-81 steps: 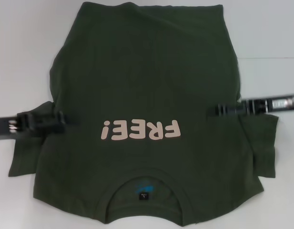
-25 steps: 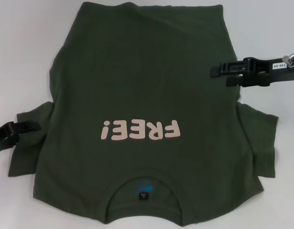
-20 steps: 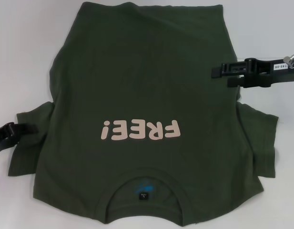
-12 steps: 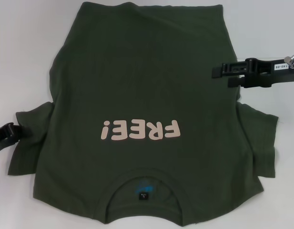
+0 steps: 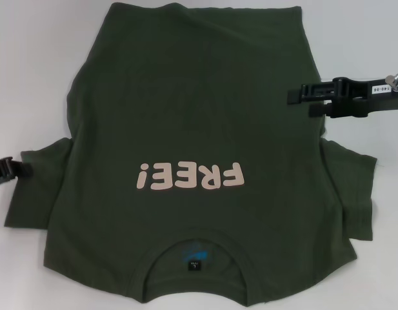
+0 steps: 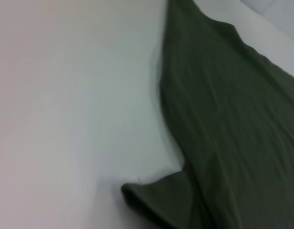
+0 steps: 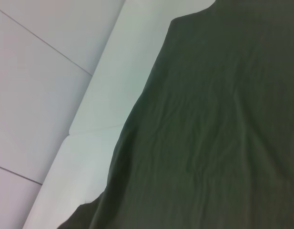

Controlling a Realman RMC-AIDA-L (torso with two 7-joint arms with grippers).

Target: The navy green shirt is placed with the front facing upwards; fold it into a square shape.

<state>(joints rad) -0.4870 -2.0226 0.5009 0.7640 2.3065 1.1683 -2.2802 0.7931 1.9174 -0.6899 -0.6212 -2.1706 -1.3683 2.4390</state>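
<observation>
So the navy green shirt (image 5: 199, 155) is lying front up on the white table (image 5: 31, 64), spread out with the pale "FREE!" print (image 5: 189, 175) reading upside down from the head camera and the round neck (image 5: 195, 258) sitting at the near edge, hem at the far end. Both sleeves are sticking out sideways, which I'm guessing is exactly why the arms are coming in from the sides: sleeves and side panels need tucking in before the body gets folded into a square. The right gripper (image 5: 302, 98) is hovering at the shirt's right side edge, farther up than the right sleeve (image 5: 350, 187), fingers pointing inward and wide open with no fabric between them, so it's holding nothing. The left gripper (image 5: 5, 170) is only peeking in at the frame edge, right at the tip of the left sleeve (image 5: 34, 190), and it's closed. Room-wise it's looking pretty comfy: bare table is running along both sides of the shirt, and the left wrist view is showing a wide strip of it beside the cloth, with a sleeve corner curling up a bit. The neck end is running almost to the bottom of the head view, so no idea how much table is there.
</observation>
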